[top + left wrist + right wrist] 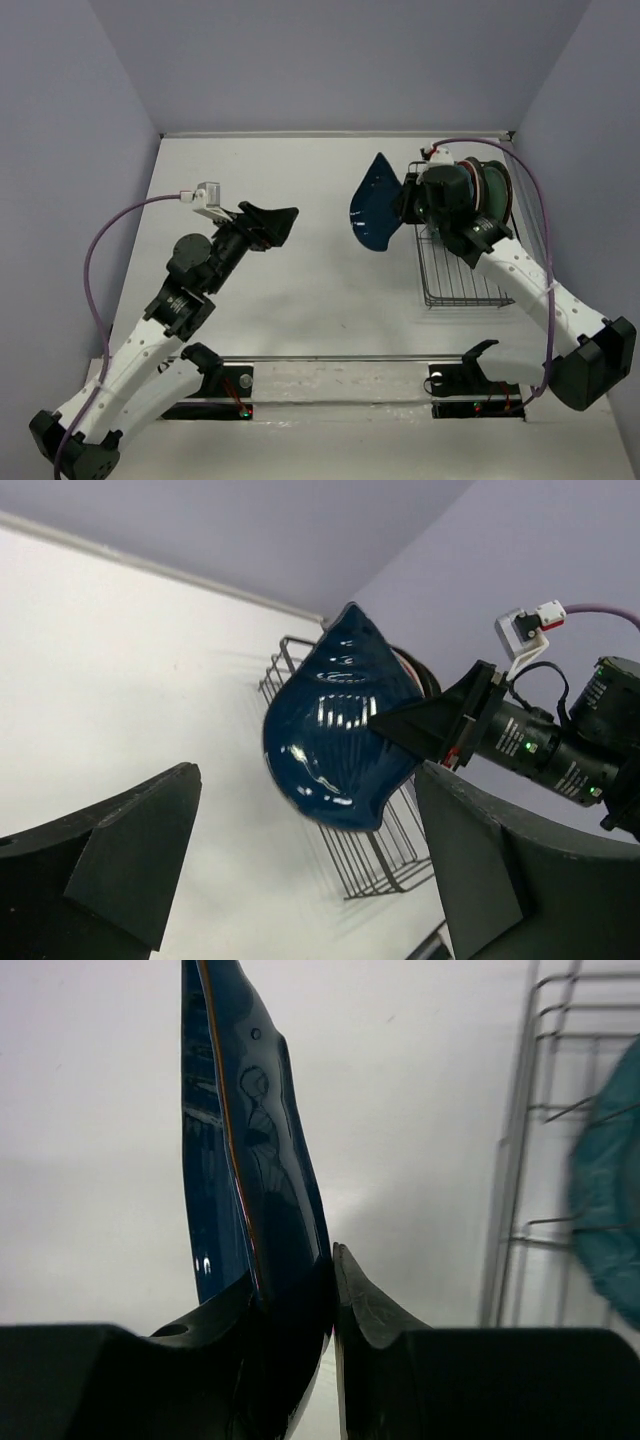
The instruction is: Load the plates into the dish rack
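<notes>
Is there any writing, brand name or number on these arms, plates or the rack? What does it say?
No readable text in any view. The navy plate is plain glaze, the dish rack bare wire, and the small white connector block is too small to show any marking.

Just left of the dish rack, the right gripper holds the navy leaf-shaped plate on edge (its tip toward the far wall). Other plates stand in the rack's far end. The left gripper hangs well left of the rack.
</notes>
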Action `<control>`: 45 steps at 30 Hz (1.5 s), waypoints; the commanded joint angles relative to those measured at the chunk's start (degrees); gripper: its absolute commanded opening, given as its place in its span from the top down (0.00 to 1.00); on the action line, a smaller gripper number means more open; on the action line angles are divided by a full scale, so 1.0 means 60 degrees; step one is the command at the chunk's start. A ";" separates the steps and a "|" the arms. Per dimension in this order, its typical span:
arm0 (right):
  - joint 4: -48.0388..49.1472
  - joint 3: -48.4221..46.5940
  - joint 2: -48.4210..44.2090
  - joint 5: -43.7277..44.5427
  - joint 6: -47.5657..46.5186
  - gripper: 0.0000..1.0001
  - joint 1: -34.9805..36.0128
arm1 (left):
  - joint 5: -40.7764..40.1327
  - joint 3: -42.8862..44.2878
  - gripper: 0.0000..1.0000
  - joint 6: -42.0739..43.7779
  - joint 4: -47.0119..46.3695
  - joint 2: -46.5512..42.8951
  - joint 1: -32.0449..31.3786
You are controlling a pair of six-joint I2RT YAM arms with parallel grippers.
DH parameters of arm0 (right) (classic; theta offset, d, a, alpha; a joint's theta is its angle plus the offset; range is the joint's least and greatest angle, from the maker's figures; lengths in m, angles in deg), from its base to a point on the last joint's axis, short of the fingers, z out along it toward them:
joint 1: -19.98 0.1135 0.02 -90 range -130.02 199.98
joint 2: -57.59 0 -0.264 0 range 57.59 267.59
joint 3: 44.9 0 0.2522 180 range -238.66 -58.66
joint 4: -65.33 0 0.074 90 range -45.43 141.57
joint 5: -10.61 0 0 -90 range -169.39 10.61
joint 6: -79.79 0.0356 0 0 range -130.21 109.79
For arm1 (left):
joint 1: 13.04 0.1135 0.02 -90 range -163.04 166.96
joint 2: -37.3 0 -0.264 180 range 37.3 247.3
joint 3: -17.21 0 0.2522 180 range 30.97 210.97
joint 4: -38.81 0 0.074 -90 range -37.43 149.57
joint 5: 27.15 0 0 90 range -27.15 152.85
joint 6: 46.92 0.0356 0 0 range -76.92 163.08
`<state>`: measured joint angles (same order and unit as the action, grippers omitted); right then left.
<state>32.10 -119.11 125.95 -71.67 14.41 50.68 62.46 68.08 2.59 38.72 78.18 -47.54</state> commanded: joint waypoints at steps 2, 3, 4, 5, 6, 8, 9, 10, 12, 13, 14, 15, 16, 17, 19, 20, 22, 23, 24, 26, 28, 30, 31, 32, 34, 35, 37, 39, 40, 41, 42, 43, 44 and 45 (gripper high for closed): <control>-0.0870 -0.2682 0.0237 0.4143 -0.2110 0.93 -0.0516 | -0.0829 0.1081 0.01 0.2381 0.2743 -0.1012 -0.0036; -0.0988 -0.2873 0.0339 0.4466 -0.2300 0.93 -0.0633 | -0.0888 0.1111 0.01 0.2557 0.3168 -0.1129 -0.0036; -0.1236 -0.3252 0.0572 0.5078 -0.2621 0.93 -0.0634 | -0.0961 0.1140 0.01 0.2834 0.3346 -0.1304 -0.0021; -0.1369 -0.3459 0.0705 0.5287 -0.2784 0.93 -0.0735 | -0.1020 0.1141 0.01 0.2939 0.3652 -0.1379 -0.0036; -0.1515 -0.3664 0.0852 0.5623 -0.2916 0.93 -0.0736 | -0.1064 0.1112 0.01 0.3041 0.3771 -0.1452 -0.0036; -0.1997 -0.4089 0.1217 0.5962 -0.3267 0.93 -0.0736 | -0.1166 0.1024 0.01 0.3246 0.3875 -0.1686 -0.0021; -0.2189 -0.4555 0.1654 0.6123 -0.3399 0.93 -0.0823 | -0.1196 0.0864 0.01 0.3276 0.3904 -0.1745 -0.0036; -0.2553 -0.4806 0.1876 0.6458 -0.3604 0.93 -0.0824 | -0.1211 0.0775 0.01 0.3320 0.3875 -0.1876 -0.0021; -0.2863 -0.5507 0.2475 0.6651 -0.3780 0.93 -0.0824 | -0.1123 0.0672 0.01 0.3379 0.3860 -0.1965 -0.0036; -0.3009 -0.5715 0.2639 0.6695 -0.3839 0.93 -0.0911 | -0.1094 0.0686 0.01 0.3394 0.3875 -0.1980 -0.0036; -0.3272 -0.5905 0.2800 0.6797 -0.3898 0.93 -0.0912 | -0.0963 0.0657 0.01 0.3452 0.3846 -0.2023 -0.0021; -0.3362 -0.6183 0.3077 0.6856 -0.4000 0.93 -0.0912 | -0.0918 0.0643 0.01 0.3481 0.3773 -0.2038 -0.0036; -0.3435 -0.6287 0.3080 0.6857 -0.4001 0.93 -0.0912 | -0.0860 0.0642 0.01 0.3496 0.3773 -0.2039 -0.0036; -0.3581 -0.6404 0.3312 0.6987 -0.4320 0.93 -0.0912 | -0.0758 0.0642 0.01 0.3554 0.3758 -0.2039 -0.0036; -0.3742 -0.6507 0.3547 0.7164 -0.4425 0.93 -0.0912 | -0.0669 0.0657 0.01 0.3584 0.3758 -0.2009 -0.0036; -0.3888 -0.6537 0.3708 0.7208 -0.4527 0.93 -0.0912 | -0.0582 0.0657 0.01 0.3584 0.3758 -0.1995 -0.0036; -0.4006 -0.6537 0.3826 0.7310 -0.4630 0.93 -0.1000 | -0.0522 0.0642 0.01 0.3584 0.3729 -0.2023 -0.0036; -0.4123 -0.6537 0.3928 0.7354 -0.4660 0.93 -0.1000 | -0.0508 0.0642 0.01 0.3584 0.3729 -0.2038 -0.0036; -0.4168 -0.6537 0.3958 0.7398 -0.4660 0.93 -0.1087 | -0.0479 0.0642 0.01 0.3584 0.3714 -0.2068 -0.0036; -0.4241 -0.6508 0.3973 0.7399 -0.4704 0.93 -0.1088 | -0.0449 0.0628 0.01 0.3599 0.3685 -0.2140 -0.0021; -0.4256 -0.6450 0.3988 0.7326 -0.4719 0.93 -0.1175 | -0.0434 0.0628 0.01 0.3613 0.3656 -0.2170 -0.0021; -0.4256 -0.6303 0.4046 0.7165 -0.4719 0.93 -0.1176 | -0.0434 0.0628 0.01 0.3614 0.3641 -0.2185 -0.0036; -0.4256 -0.6245 0.4090 0.7063 -0.4675 0.93 -0.1263 | -0.0434 0.0628 0.01 0.3614 0.3655 -0.2170 -0.0036; -0.4256 -0.6143 0.4148 0.7018 -0.4646 0.93 -0.1264 | -0.0463 0.0628 0.01 0.3614 0.3655 -0.2170 -0.0021; -0.4242 -0.6025 0.4324 0.6814 -0.4515 0.93 -0.1381 | -0.0478 0.0628 0.01 0.3599 0.3670 -0.2170 -0.0021; -0.4227 -0.5981 0.4383 0.6726 -0.4485 0.93 -0.1468 | -0.0493 0.0628 0.01 0.3599 0.3670 -0.2185 -0.0021; -0.4125 -0.5791 0.4515 0.6667 -0.4455 0.93 -0.1585 | -0.0508 0.0613 0.01 0.3584 0.3670 -0.2199 -0.0007; -0.3964 -0.5673 0.4705 0.6637 -0.4484 0.93 -0.1673 | -0.0537 0.0599 0.01 0.3584 0.3670 -0.2200 -0.0021; -0.3833 -0.5586 0.4778 0.6579 -0.4484 0.93 -0.1674 | -0.0537 0.0599 0.01 0.3570 0.3670 -0.2185 -0.0007; -0.3730 -0.5527 0.4793 0.6506 -0.4484 0.93 -0.1674 | -0.0522 0.0599 0.01 0.3570 0.3670 -0.2170 -0.0007; -0.3613 -0.5439 0.4779 0.6433 -0.4499 0.93 -0.1674 | -0.0522 0.0599 0.01 0.3570 0.3670 -0.2156 -0.0021; -0.3510 -0.5366 0.4793 0.6374 -0.4514 0.93 -0.1761 | -0.0537 0.0613 0.01 0.3570 0.3656 -0.2156 -0.0021; -0.3407 -0.5249 0.4823 0.6286 -0.4470 0.93 -0.1762 | -0.0537 0.0599 0.01 0.3570 0.3670 -0.2141 -0.0021; -0.3348 -0.5190 0.4852 0.6228 -0.4441 0.93 -0.1762 | -0.0522 0.0599 0.01 0.3570 0.3641 -0.2141 -0.0007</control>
<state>5.72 -150.47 156.50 -35.21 -11.86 40.58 58.79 71.81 23.07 62.65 65.57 -47.54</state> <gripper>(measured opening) 0.282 0.990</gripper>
